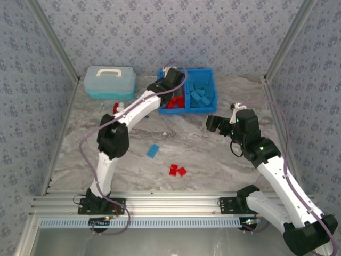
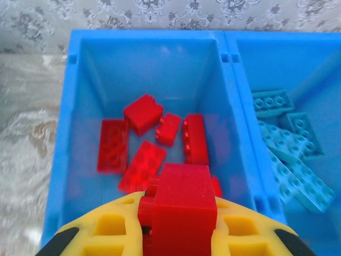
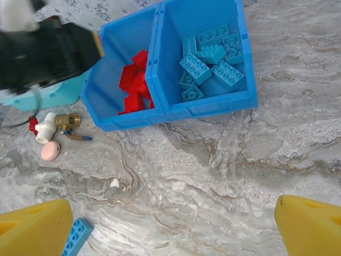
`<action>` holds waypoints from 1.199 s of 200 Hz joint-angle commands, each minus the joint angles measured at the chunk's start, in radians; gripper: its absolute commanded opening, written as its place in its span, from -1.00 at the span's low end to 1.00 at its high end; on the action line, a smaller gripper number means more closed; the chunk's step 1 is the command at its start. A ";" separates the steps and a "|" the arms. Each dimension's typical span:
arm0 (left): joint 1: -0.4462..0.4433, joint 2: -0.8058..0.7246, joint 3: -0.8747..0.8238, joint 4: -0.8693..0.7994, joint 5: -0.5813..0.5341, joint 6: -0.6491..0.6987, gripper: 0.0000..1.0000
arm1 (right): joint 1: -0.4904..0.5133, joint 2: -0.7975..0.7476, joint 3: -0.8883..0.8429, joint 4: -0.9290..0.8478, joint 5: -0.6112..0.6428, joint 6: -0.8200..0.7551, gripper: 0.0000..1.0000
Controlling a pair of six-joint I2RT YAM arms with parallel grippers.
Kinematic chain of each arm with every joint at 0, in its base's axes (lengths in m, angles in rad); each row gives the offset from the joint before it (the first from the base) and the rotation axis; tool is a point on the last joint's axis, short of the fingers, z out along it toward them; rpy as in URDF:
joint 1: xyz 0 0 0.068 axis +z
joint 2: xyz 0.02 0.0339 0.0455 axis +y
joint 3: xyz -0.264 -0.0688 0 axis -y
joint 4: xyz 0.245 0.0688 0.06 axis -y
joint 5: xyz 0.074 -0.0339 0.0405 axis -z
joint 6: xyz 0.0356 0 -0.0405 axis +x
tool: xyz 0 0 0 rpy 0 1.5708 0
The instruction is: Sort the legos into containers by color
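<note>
Over the left compartment, my left claw is pinching one red lego, long axis 12-to-6, directly above about six binned reds; release looks next. Right claw is hovering wide open, empty, nearer the loose pieces: one blue lego at its 7 o'clock, two loose reds lying on the worktop. Right compartment is holding about seven blues.

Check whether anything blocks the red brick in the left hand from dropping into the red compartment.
Nothing visible does. The left hand holds the red brick above the open-topped left compartment, inside its walls. Below it lie only loose red bricks on the floor.
</note>
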 commanded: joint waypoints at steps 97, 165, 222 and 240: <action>0.064 0.158 0.503 -0.193 0.129 0.079 0.13 | -0.001 -0.066 -0.027 -0.051 0.011 0.043 1.00; -0.101 -0.565 -0.472 0.038 0.155 -0.074 0.15 | -0.001 -0.026 -0.040 0.015 0.024 0.051 1.00; -0.389 -0.813 -0.939 -0.101 0.060 -0.317 0.17 | -0.006 0.053 -0.035 0.085 0.026 0.054 1.00; -0.457 -0.826 -1.043 -0.106 0.120 -0.401 0.17 | -0.007 0.079 -0.029 0.089 0.019 0.053 1.00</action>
